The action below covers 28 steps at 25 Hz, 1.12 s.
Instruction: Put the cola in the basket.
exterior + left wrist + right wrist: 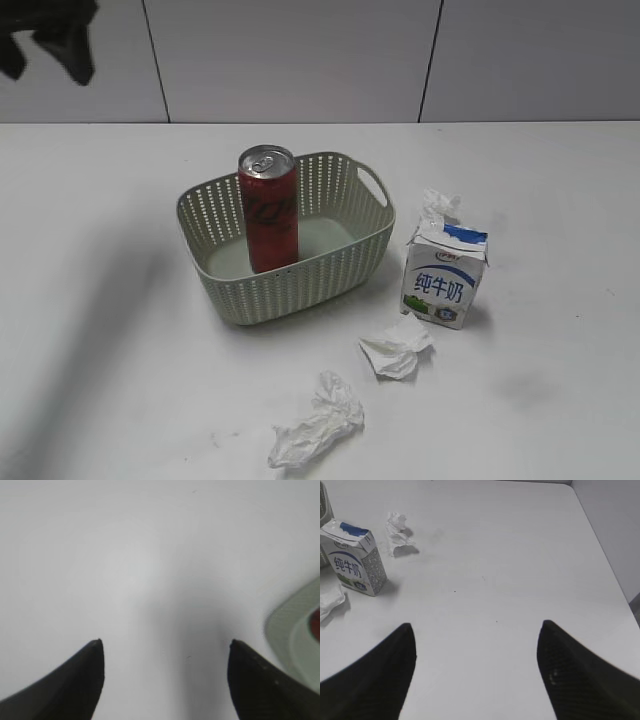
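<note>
Both jaws stand spread apart and empty above the bare surface (560, 180), since nothing is left to carry: the cola (269, 210) stands upright inside the basket (300, 285), toward the surface's far edge, by the milk carton (445, 275).

The right gripper (476, 672), fingers spread, hangs over bare table (510, 570). Right of the basket stands a milk carton (354, 560), crumpled tissue (397, 534) beyond, apparently.

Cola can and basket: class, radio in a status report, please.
Both pincers open, empty: left, right. Cola upright inside basket. Milk carton and crumpled tissues outside, nothing obstructing.
</note>
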Each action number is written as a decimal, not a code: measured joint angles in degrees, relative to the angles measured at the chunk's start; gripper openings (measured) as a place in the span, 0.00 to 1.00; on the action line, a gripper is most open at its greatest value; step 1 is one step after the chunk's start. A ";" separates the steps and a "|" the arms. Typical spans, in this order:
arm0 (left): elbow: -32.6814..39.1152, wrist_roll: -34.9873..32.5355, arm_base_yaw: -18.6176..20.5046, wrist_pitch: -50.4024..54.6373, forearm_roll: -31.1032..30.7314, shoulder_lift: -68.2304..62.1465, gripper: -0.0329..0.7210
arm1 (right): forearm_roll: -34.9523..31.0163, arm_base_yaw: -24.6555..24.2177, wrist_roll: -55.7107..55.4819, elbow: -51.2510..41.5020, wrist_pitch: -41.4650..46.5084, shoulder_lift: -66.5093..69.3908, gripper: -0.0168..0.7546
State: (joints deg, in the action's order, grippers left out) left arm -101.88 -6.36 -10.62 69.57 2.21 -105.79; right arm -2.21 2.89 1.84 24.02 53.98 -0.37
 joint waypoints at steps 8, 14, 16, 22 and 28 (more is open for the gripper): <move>20.20 -0.26 17.82 0.11 0.31 11.21 0.81 | 0.00 0.00 0.00 0.00 0.00 0.00 0.76; 31.19 -0.69 19.77 -2.45 2.09 22.41 0.81 | 0.00 0.00 0.00 0.00 0.00 0.00 0.76; 33.65 -0.80 18.69 -2.85 2.18 26.33 0.81 | 0.00 0.00 0.00 0.00 0.00 0.00 0.76; 41.69 -2.44 9.88 -6.97 2.18 37.09 0.80 | 0.00 0.00 0.00 0.00 0.00 0.00 0.76; 51.46 -2.81 5.38 -8.79 3.88 44.15 0.79 | 0.00 0.00 0.00 0.00 0.00 0.00 0.76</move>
State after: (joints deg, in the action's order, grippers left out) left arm -50.42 -9.16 -5.23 60.78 6.08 -61.64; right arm -2.21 2.89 1.84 24.02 53.98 -0.37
